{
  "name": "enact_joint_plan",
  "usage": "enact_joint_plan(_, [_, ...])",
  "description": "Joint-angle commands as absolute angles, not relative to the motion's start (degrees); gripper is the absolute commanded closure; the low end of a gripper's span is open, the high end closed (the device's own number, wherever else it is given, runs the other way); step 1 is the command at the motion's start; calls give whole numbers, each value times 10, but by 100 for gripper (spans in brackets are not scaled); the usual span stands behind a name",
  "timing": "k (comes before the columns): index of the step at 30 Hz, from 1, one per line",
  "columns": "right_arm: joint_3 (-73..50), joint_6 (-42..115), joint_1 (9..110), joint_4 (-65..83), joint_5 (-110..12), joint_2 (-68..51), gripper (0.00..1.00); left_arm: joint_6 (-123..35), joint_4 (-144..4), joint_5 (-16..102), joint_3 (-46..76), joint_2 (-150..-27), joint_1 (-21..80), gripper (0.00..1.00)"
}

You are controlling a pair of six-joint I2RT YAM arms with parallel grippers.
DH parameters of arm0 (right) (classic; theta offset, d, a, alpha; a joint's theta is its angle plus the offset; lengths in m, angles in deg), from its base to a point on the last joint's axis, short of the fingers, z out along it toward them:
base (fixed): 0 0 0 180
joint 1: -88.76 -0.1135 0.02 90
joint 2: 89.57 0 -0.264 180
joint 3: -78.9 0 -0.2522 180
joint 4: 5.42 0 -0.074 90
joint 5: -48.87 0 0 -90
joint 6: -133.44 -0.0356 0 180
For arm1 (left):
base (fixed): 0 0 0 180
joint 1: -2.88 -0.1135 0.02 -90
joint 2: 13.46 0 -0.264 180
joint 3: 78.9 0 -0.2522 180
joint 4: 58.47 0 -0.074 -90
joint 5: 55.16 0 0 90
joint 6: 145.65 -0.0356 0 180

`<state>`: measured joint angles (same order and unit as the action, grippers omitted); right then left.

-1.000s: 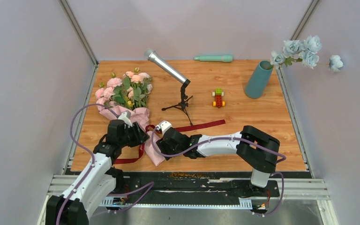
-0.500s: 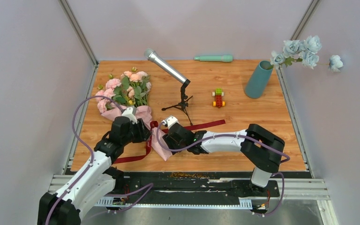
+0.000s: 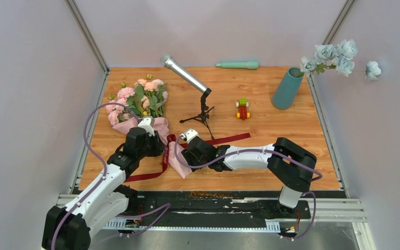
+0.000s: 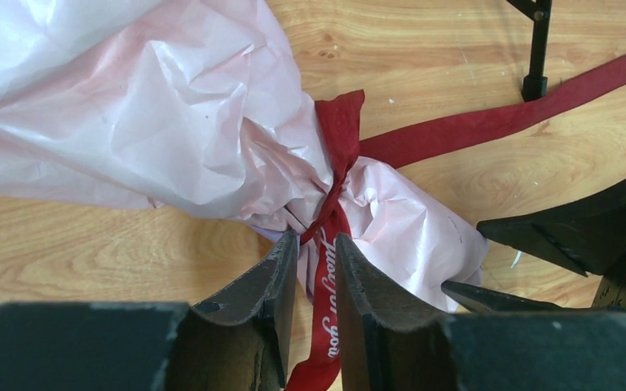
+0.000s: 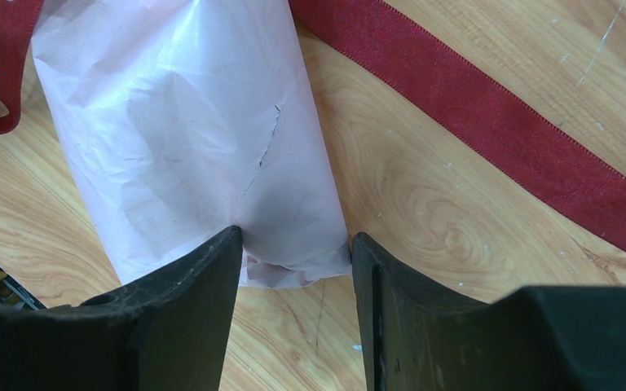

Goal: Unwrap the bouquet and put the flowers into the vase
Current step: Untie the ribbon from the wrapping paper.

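The bouquet (image 3: 140,99) lies at the left of the table, its blooms pointing to the back. Its pink paper wrap (image 4: 171,122) is tied with a dark red ribbon (image 4: 338,130). My left gripper (image 4: 316,244) stands just below the knot. Its jaws are narrow on either side of a ribbon tail, with a slit of space still showing. My right gripper (image 5: 295,244) has both fingertips pressed on the lower end of the wrap (image 5: 187,138). A second ribbon tail (image 5: 489,122) runs off to the right. The teal vase (image 3: 287,88) stands at the back right.
A microphone (image 3: 185,73) on a small black tripod (image 3: 203,112) stands just right of the bouquet. A toy of coloured blocks (image 3: 243,109) sits mid-table. A mint-green rod (image 3: 237,64) lies at the back edge. Pale blue flowers (image 3: 333,56) stick out by the vase's mouth.
The bouquet and both grippers have shifted a little towards the back. My left gripper's jaws have narrowed around the ribbon tail. The right gripper has kept its hold on the wrap's end.
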<state>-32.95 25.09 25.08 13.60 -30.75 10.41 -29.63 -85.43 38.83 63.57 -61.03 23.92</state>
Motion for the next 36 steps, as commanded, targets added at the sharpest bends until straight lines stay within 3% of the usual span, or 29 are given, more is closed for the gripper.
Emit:
enact_joint_plan(1, [-331, 252, 256, 120, -309, 91, 48, -314, -808, 403, 619, -617, 242, 69])
enact_joint_plan(28, [-331, 245, 266, 117, -334, 102, 50, -336, -757, 429, 600, -714, 241, 73])
enact_joint_plan(36, [-330, 242, 266, 124, -318, 109, 52, -325, -751, 423, 608, -713, 243, 98])
